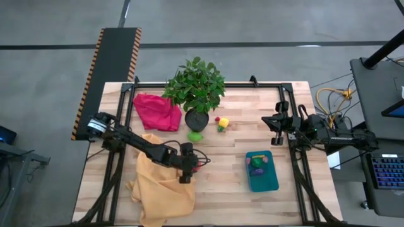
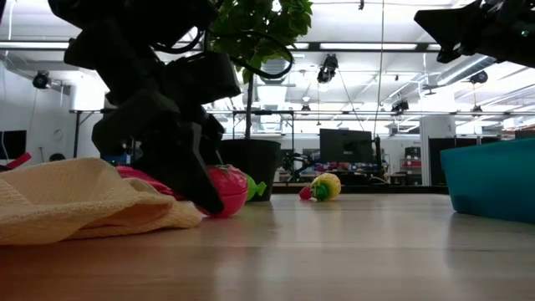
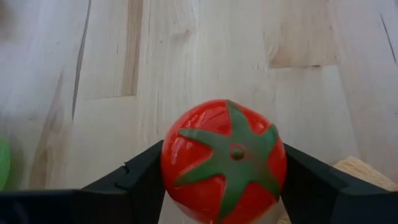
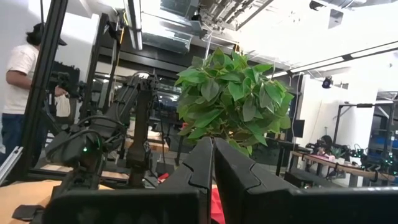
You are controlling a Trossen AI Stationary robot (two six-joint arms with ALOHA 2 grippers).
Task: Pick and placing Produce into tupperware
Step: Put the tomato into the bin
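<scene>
Produce: a red toy tomato (image 3: 224,162) with a green star-shaped stem cap is clamped between the left gripper's fingers (image 3: 146,177), low over the wooden surface (image 1: 227,189), on the near left of the potted plant (image 1: 196,88).
Left gripper (image 1: 189,165): fingers narrowed onto the tomato, one on each side of it; it sits at the edge of the yellow cloth (image 1: 161,186), on the near left of the plant pot.
Other produce: a green piece (image 1: 195,135) lies just in front of the plant pot; a yellow piece with a small red one (image 1: 222,122) lies just right of the pot.
Tupperware: the teal container (image 1: 262,170) stands on the surface, right of and nearer than the plant, well apart from the left gripper; a few small pieces, green and purple among them, already lie inside.
Right gripper (image 1: 276,129): waits at the right edge of the surface, right of the plant, fingers (image 4: 239,180) pressed together with nothing between them.
Red cloth (image 1: 156,110): crumpled just left of the plant.
Person (image 4: 22,93): stands in the room beyond the surface, in the right wrist view.
</scene>
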